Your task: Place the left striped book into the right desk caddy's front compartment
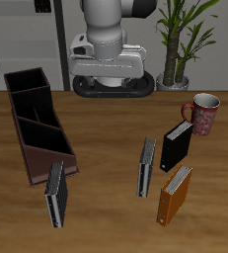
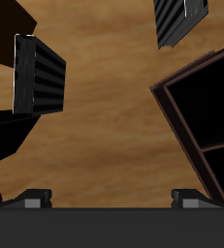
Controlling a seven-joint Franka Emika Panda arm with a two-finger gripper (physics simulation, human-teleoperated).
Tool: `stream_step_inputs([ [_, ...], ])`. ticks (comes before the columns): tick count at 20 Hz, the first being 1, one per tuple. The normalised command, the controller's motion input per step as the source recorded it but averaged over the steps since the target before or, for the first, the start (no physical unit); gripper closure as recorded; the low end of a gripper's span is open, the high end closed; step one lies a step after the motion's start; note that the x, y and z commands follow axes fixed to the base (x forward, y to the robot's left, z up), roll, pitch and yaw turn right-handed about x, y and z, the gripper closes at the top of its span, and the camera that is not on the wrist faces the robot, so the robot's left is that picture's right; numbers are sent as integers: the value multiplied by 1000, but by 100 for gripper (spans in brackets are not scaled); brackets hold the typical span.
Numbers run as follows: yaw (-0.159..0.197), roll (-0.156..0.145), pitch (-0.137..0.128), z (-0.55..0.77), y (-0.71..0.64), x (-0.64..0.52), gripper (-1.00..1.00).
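Twin grey-and-black striped hardback (image 1: 55,193) is standing beside the long maroon-brown desk caddy (image 1: 37,124). Well apart from it, the left striped book (image 1: 146,166) is looking thin, stiff and light, likely best pinched across its covers. The gripper (image 2: 112,199) is hanging with jaws spread, holding nothing.

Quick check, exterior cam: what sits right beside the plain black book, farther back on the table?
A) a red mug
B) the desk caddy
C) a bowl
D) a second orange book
A: a red patterned mug stands beside the black book, slightly farther back; the desk caddy lies across the table.
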Motion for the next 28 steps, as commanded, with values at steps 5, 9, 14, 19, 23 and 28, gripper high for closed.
stream_step_inputs([
  [5, -19, -89, -47, 70, 99, 270, -100],
  [9, -8, -48, 8, 17, 105, 312, -100],
  [14, 78, -21, -9, -26, 289, 351, -100],
  [19, 45, -6, 5, -83, 327, 288, -100],
  [23, 7, 24, 18, -76, 244, 184, -100],
  [28, 30, 22, -51, 119, 370, 157, -100],
])
